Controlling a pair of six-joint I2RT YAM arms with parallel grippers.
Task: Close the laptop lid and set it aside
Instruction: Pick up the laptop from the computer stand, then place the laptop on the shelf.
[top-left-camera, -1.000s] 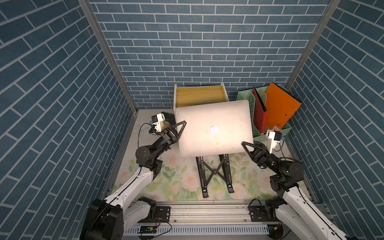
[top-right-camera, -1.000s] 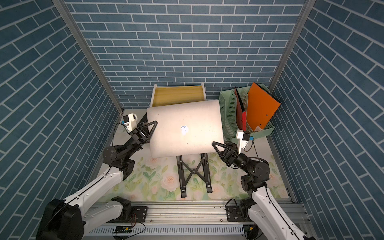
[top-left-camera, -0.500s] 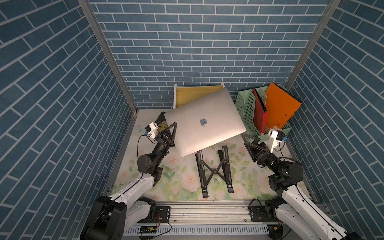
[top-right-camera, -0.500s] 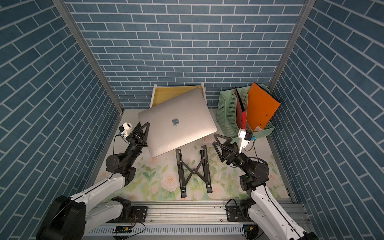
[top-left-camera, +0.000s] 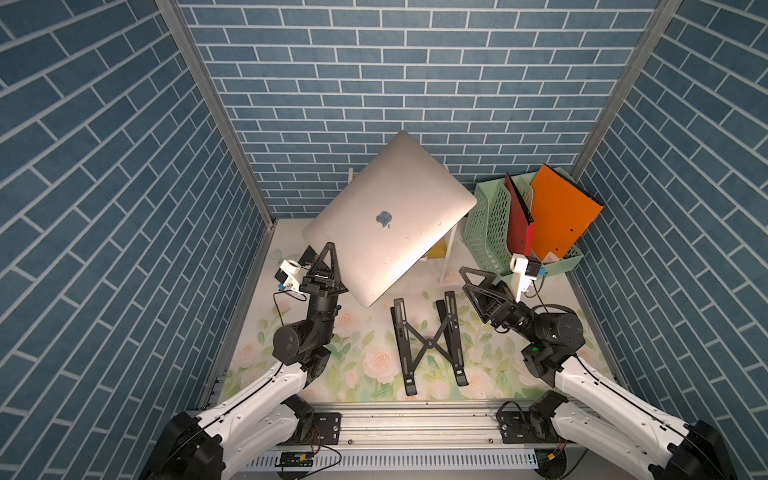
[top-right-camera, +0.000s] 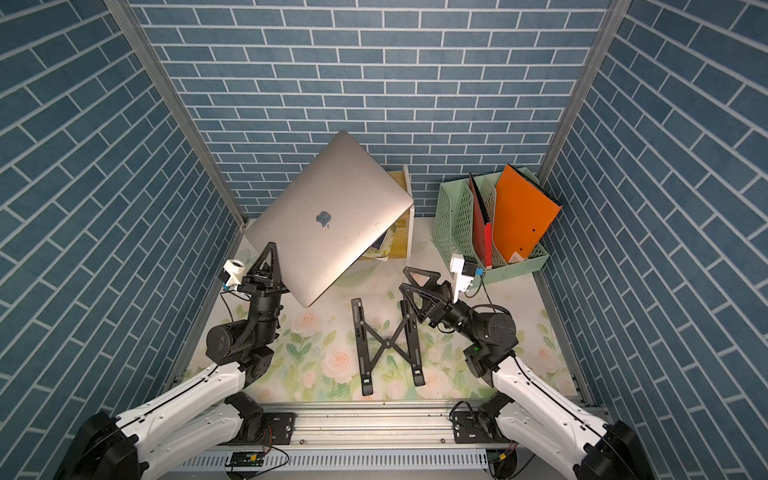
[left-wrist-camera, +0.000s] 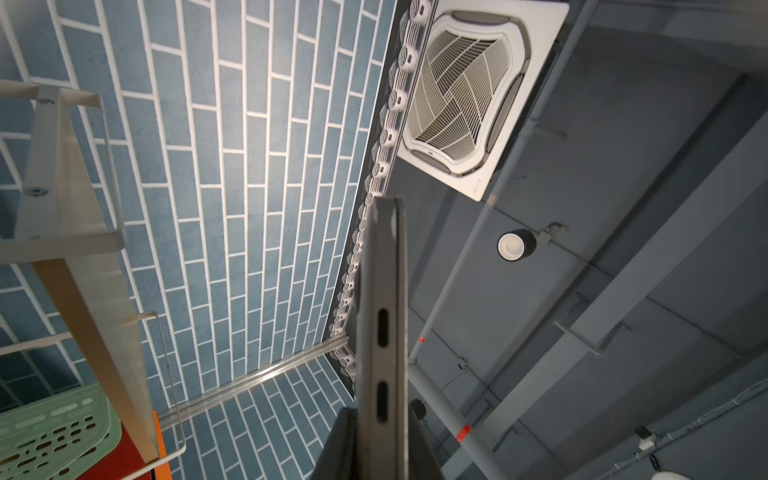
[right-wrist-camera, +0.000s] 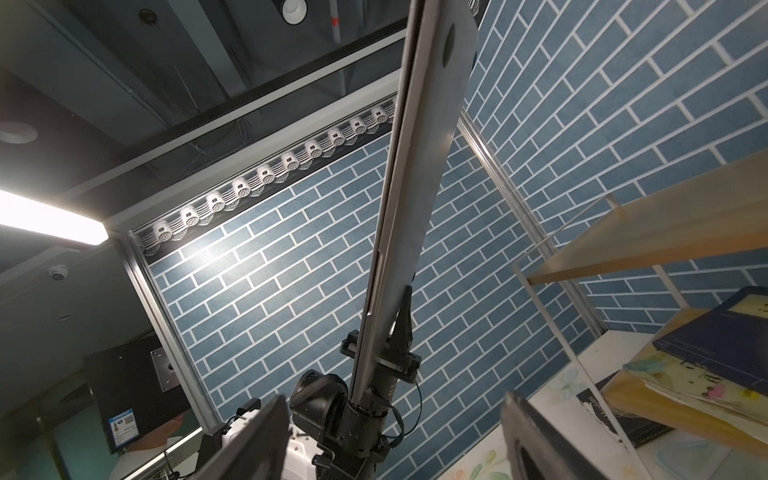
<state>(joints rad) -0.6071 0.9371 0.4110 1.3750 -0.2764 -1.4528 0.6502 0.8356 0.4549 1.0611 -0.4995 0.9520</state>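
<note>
**A:** What's in the green rack (top-left-camera: 486, 224), right of the stand (top-left-camera: 428, 343) and beyond it?

**B:** A red folder (top-left-camera: 519, 232) and an orange folder (top-left-camera: 561, 212), both on edge and leaning. Something pale sits at the bottom, but I can't make it out.

**A:** And the shelf (top-right-camera: 409, 232) behind the stand?

**B:** It's mostly hidden by the laptop (top-left-camera: 390, 241). The right wrist view shows a dark blue book (right-wrist-camera: 715, 328) stacked on papers (right-wrist-camera: 685, 386) on its lower level.

**A:** Where's the laptop?

**B:** It's in the air, above and left of the stand, and steeply tilted. The lid (top-right-camera: 328, 199) is shut, with the logo facing up. The left fingers (left-wrist-camera: 338, 453) pinch its lower edge, and one of them is behind it in both top views.

**A:** The right fingers (right-wrist-camera: 253, 444)?

**B:** They're spread wide and hold nothing. They're right of the stand, clear of the laptop.

**A:** Any change from a second ago?

**B:** Yes. Then both sets of fingers were at its edges and it lay flatter over the stand. Now the right ones have let go, and it has swung up and to the left.
</note>
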